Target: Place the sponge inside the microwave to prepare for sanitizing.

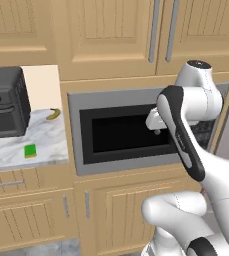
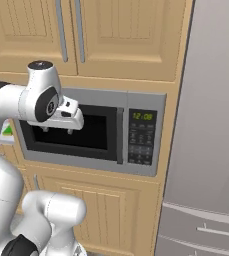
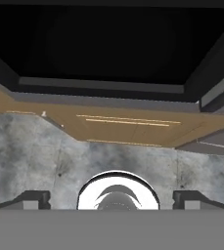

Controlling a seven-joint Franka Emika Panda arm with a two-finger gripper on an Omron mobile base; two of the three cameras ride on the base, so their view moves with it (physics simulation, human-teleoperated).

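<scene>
Hovering spread-fingered, the empty claw [image 1: 157,131] is facing the grey built-in microwave [image 1: 128,132].
Small green sponge [image 1: 30,150] is waiting near the marble worktop's [image 1: 48,145] front edge; the microwave comes first, I'd judge.

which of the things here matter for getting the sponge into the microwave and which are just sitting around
Belong to the job:
sponge, on the marble counter
microwave, door shut
tool, open and empty, in front of the microwave door

Just lying about:
banana
toaster oven
fridge
upper cabinets
</scene>
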